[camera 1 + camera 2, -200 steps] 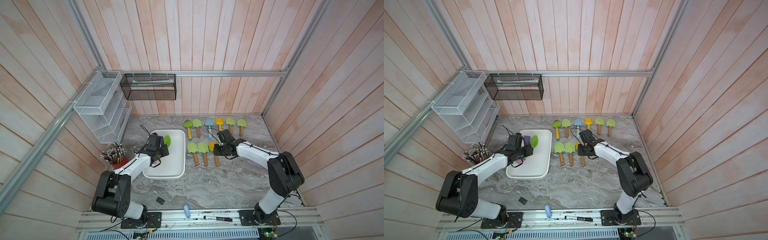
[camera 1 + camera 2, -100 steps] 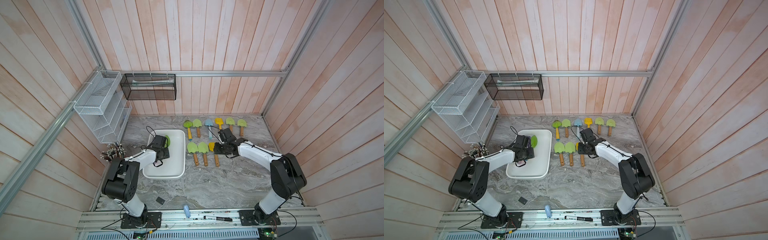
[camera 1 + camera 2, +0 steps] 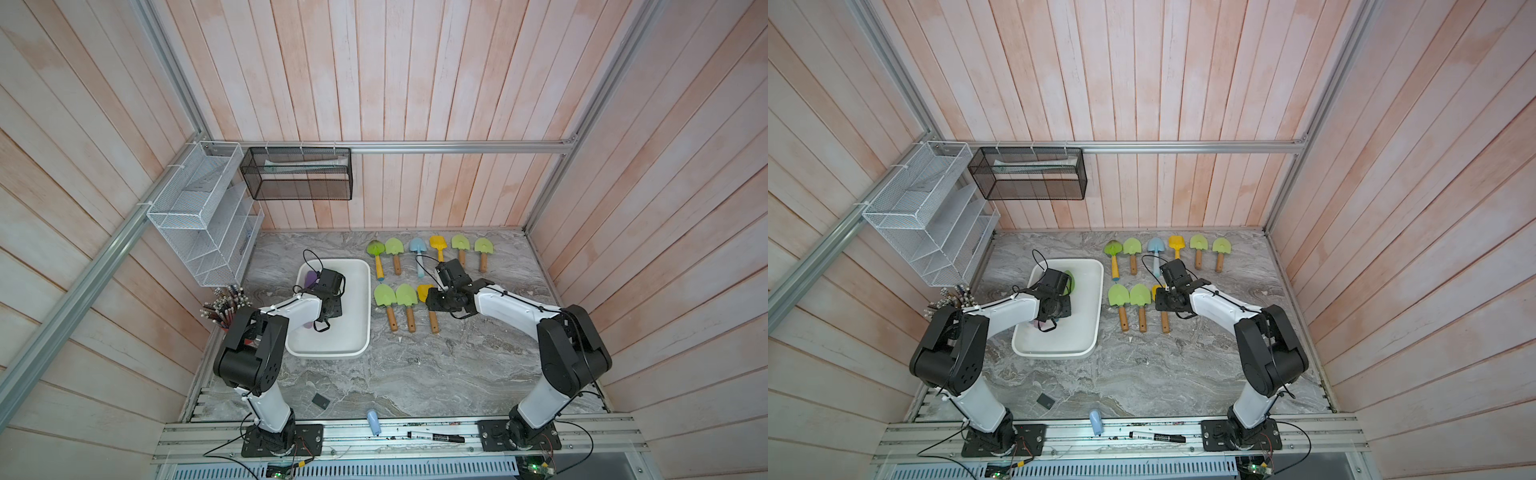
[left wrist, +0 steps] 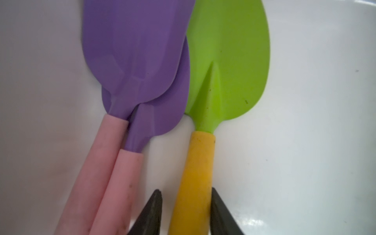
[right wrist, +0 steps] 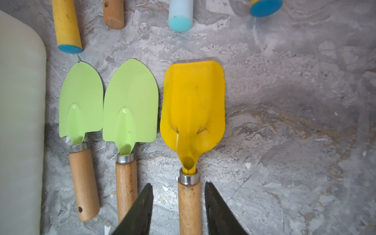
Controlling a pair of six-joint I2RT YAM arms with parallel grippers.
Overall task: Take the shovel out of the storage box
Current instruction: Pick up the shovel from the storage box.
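The green plastic shovel with yellow handle lies in the shallow white plastic storage box, unlifted. The left gripper straddles its handle, fingers not quite pinching. The right gripper stands spread over a yellow metal scoop.

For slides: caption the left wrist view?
Left tool straddling green shovel at its handle; two purple shovels alongside, in white box.

Top views: high over the near edge, angled down toward the far side; both top views share the whole tabletop.
Left wrist: very close, looking into the storage box.
Right wrist: low over the tabletop, just right of the box, facing far.
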